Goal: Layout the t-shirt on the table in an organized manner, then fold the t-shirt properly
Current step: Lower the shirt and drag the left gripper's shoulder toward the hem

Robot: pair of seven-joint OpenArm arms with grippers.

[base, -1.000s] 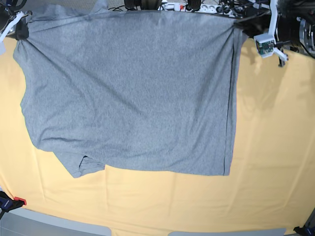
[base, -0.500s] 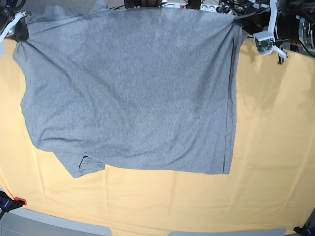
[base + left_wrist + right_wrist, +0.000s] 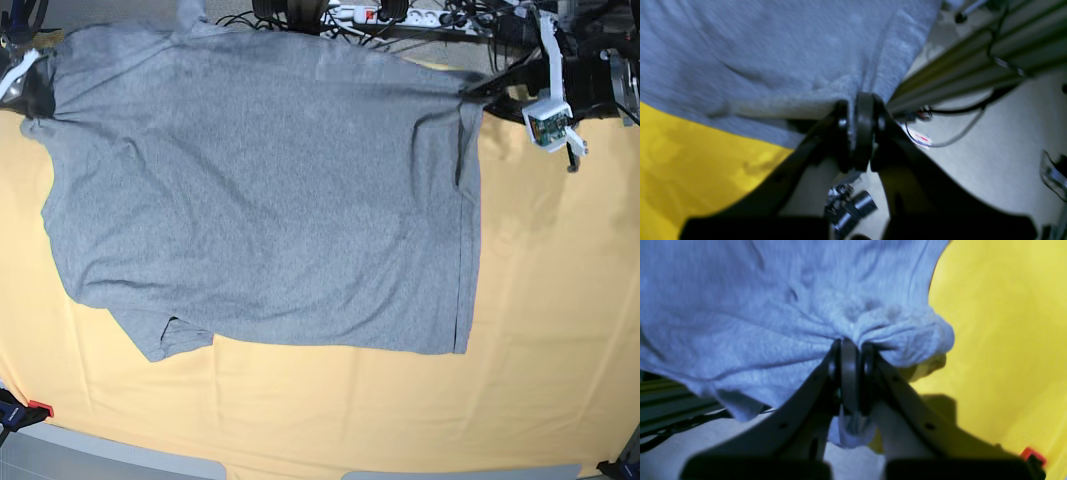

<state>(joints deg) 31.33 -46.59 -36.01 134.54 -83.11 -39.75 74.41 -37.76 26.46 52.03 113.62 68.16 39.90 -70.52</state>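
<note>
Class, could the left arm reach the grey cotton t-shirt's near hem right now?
Probably not yet: the left tool is shut on the grey cotton t-shirt at its far corner, so it must let go first.

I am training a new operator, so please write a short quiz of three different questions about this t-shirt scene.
1. True or false: both grippers are shut on the t-shirt.
2. The shirt's near edge rests on: A) the table; B) the floor; C) a chair.
3. Fill in: the side of the shirt facing up shows no ____.

Key: 1 true, left gripper and right gripper each pinch fabric. 2 A. 3 lettering.
</note>
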